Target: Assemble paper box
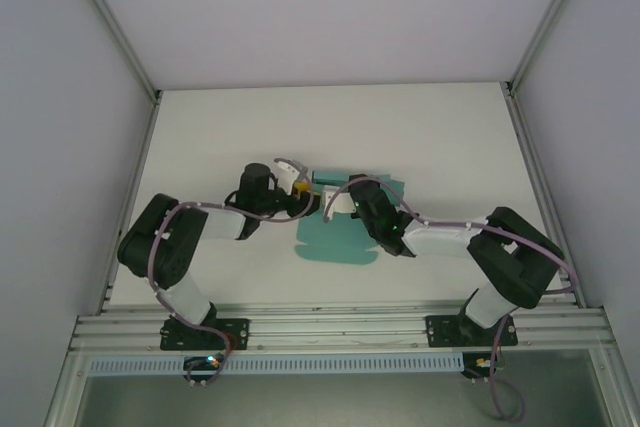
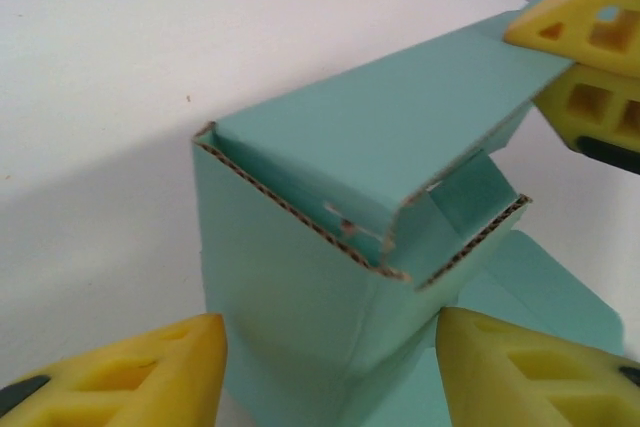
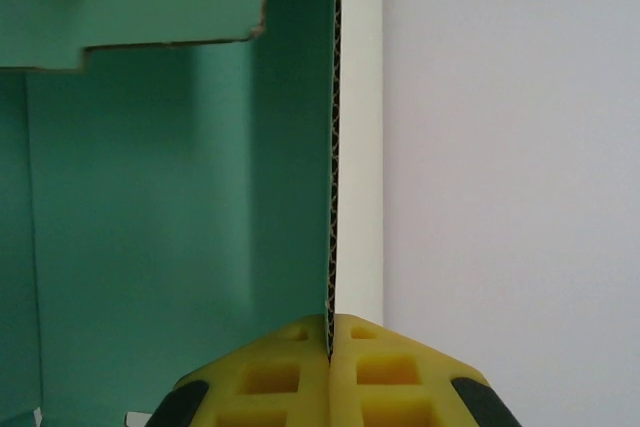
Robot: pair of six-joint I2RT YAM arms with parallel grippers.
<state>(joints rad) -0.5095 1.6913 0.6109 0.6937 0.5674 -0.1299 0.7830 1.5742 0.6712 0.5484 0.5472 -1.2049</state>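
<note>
Counter [image 1: 420, 127] is white, walled by grey panels [image 1: 300, 7]. Our right tool [image 3: 330, 329] pinches the paper box [image 1: 335, 245]; left tool [image 2: 330, 322] straddles it, jaws apart.

arms [image 1: 160, 242] black-and-white | cables [image 1: 440, 222] lilac | gripper fingers [image 3: 270, 379] yellow, pocketed

Teal paper box [image 1: 335, 239], half-folded

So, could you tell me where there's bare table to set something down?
The far table strip between the box and back wall is bare, as are both far corners. The middle is crowded: left gripper and right gripper meet at the box.
</note>
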